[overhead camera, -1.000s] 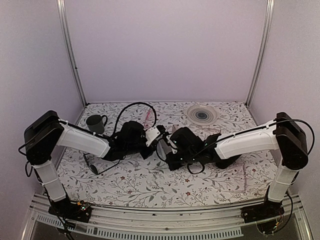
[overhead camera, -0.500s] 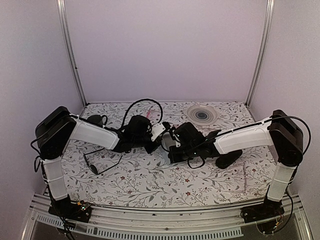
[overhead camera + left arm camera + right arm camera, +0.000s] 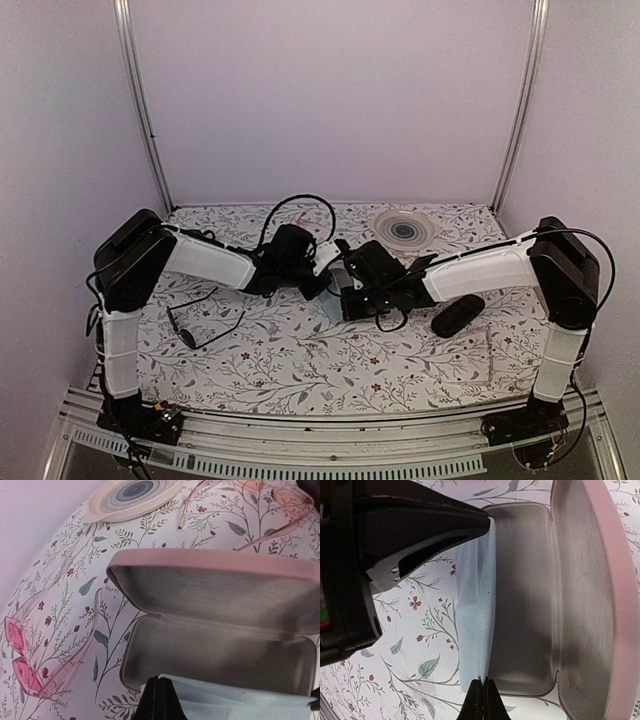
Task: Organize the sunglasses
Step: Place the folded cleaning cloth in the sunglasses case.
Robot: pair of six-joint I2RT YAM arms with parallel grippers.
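The sunglasses (image 3: pixel 205 322) lie alone on the counter (image 3: pixel 300 370), temples spread. In the overhead view they sit at about eight o'clock from the open pink case (image 3: pixel 210 562), well apart from it and touched by neither arm. Both arms meet over that case at the middle of the counter. The left hand (image 3: pixel 157 700) is clenched on one end of a pale blue cloth (image 3: pixel 475 610) and the right hand (image 3: pixel 482 700) is pinched tight on the other end. The cloth is stretched between them along the front lip of the case's grey tray. Nothing else is in the tray. A black oval case (image 3: pixel 458 315) rests at about four o'clock from the pink one, a plate (image 3: pixel 403 228) at about one o'clock, and a pair of pink glasses (image 3: pixel 30 665) lies just beside the case. The step in hand looks like dealing with the cloth at the open case, which only prepares for the sunglasses. Whether the cloth is going in or coming out cannot be told. Next, the cloth must be settled and one hand freed. That hand then has to travel out to eight o'clock and take the thin wire frame without bending it.
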